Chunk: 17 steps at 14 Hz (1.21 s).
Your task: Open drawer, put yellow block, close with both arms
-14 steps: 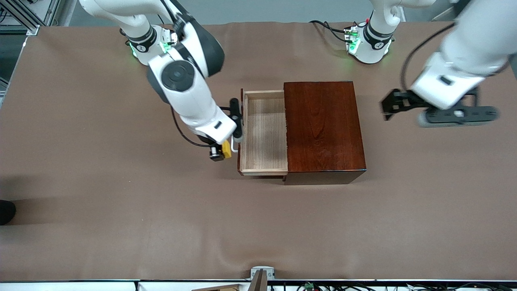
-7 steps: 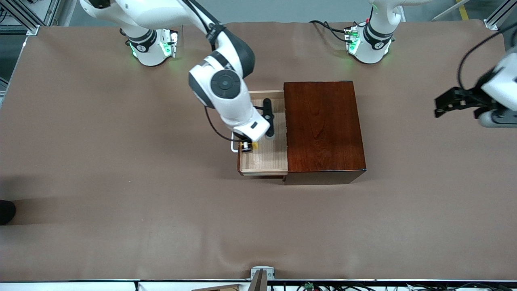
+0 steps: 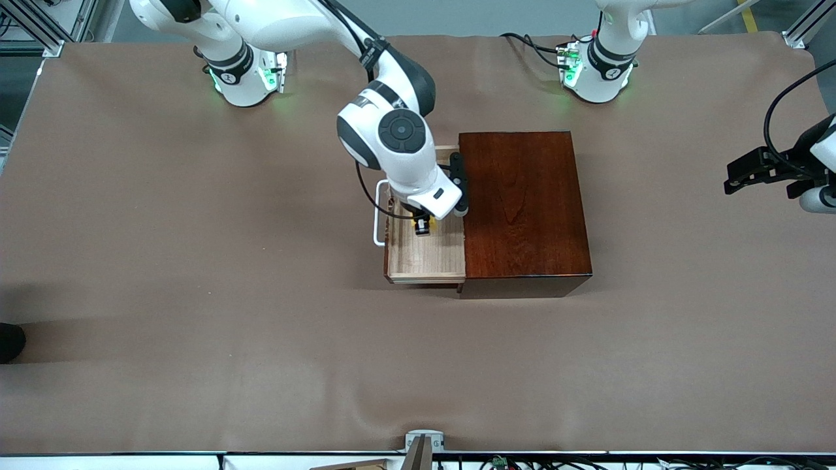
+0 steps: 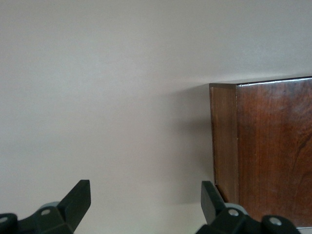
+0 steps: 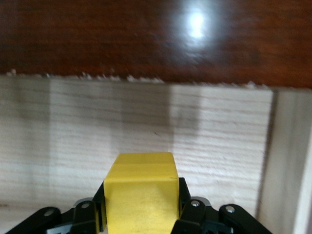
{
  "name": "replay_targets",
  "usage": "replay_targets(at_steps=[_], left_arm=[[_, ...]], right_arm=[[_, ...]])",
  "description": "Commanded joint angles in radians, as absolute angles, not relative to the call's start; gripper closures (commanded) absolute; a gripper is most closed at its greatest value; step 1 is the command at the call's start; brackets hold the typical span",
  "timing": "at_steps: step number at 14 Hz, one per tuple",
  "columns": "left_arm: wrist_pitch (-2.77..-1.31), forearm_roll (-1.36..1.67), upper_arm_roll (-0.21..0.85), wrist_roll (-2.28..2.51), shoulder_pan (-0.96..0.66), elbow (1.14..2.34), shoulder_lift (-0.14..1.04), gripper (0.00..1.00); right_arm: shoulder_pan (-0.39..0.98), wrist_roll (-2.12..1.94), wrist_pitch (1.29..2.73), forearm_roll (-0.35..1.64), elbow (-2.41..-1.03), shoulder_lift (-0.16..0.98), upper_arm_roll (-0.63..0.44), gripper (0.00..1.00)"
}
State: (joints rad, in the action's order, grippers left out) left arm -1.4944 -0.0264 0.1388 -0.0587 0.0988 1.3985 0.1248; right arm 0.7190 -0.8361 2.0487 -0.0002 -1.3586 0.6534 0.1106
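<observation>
The drawer (image 3: 428, 258) stands pulled out of the dark reddish-brown box (image 3: 522, 202) toward the right arm's end, its white handle (image 3: 377, 215) showing. My right gripper (image 3: 423, 225) is over the open drawer, shut on the yellow block (image 5: 140, 192), of which only a sliver shows in the front view (image 3: 431, 218). The right wrist view shows the block above the drawer's pale floor (image 5: 73, 122), near the box's front edge (image 5: 146, 44). My left gripper (image 3: 735, 177) is open and empty, off by the left arm's end of the table; its wrist view (image 4: 145, 202) shows a corner of the box (image 4: 263, 146).
The table is covered in brown cloth (image 3: 196, 313). The arms' green-lit bases (image 3: 238, 78) (image 3: 594, 72) stand along the edge farthest from the front camera. A small fixture (image 3: 423, 447) sits at the table's nearest edge.
My right gripper carried the yellow block from beside the drawer handle to over the open drawer, close to the box. My left arm drew away from the box toward its end of the table.
</observation>
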Motion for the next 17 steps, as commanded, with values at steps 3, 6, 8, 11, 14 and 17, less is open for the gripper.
replay_targets(at_steps=[3,6,8,11,14,17], left_arm=[[-1.509,-0.005,0.143,-0.055,0.104,1.428,0.097,0.00],[-1.506,-0.005,0.143,-0.055,0.103,1.427,0.097,0.00],[-1.500,-0.005,0.143,-0.055,0.101,1.427,0.097,0.00],[-1.500,-0.006,0.143,-0.055,0.100,1.425,0.097,0.00],[-1.500,-0.006,0.144,-0.055,0.097,1.424,0.098,0.00],[-1.500,-0.008,0.144,-0.055,0.086,1.424,0.098,0.00]], right_arm=[[0.739,-0.810,2.049,-0.018,-1.328,0.686,0.098,0.55],[0.732,-0.808,2.049,-0.018,-1.327,0.677,0.097,0.00],[0.723,-0.810,2.048,-0.017,-1.325,0.664,0.098,0.00],[0.697,-0.819,2.039,-0.011,-1.330,0.617,0.095,0.00],[0.635,-0.818,1.894,-0.014,-1.335,0.536,0.094,0.00],[0.510,-0.819,1.777,-0.015,-1.336,0.442,0.094,0.00]])
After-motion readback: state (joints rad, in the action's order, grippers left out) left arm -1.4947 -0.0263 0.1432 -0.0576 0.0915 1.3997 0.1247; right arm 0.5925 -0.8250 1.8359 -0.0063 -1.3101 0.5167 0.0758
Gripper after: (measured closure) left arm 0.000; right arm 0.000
